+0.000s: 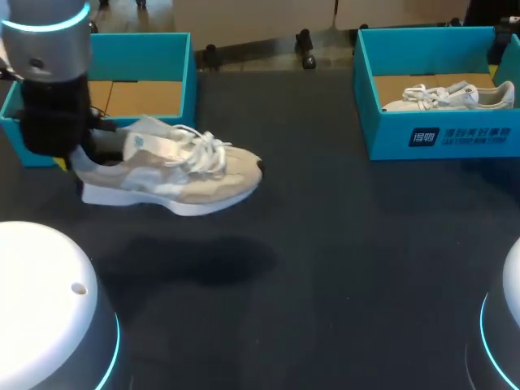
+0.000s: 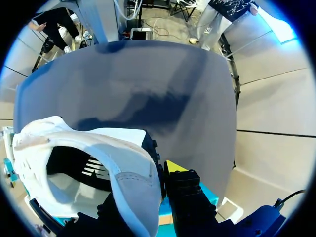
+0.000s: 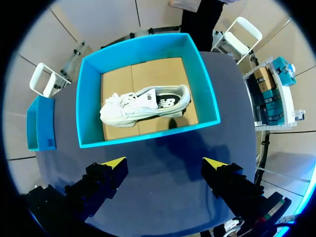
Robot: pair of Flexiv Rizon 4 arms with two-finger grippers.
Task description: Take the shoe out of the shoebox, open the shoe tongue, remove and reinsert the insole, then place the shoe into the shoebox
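Left tool [image 2: 150, 183] clamped on heel collar of beige sneaker [image 1: 175, 175], holding it in the air above the dark counter [image 1: 341, 244], shadow beneath it, toe pointing right. Sneaker is out of the teal left shoebox [image 1: 183, 61], just in front of it. Right tool [image 3: 163, 170] has fingers spread, holding nothing, above the right shoebox [image 3: 148, 47], where a white sneaker [image 3: 143, 104] lies.

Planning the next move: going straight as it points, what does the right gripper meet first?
The right gripper would likely meet the white shoe in the blue shoebox, or its near wall first; depth unclear.
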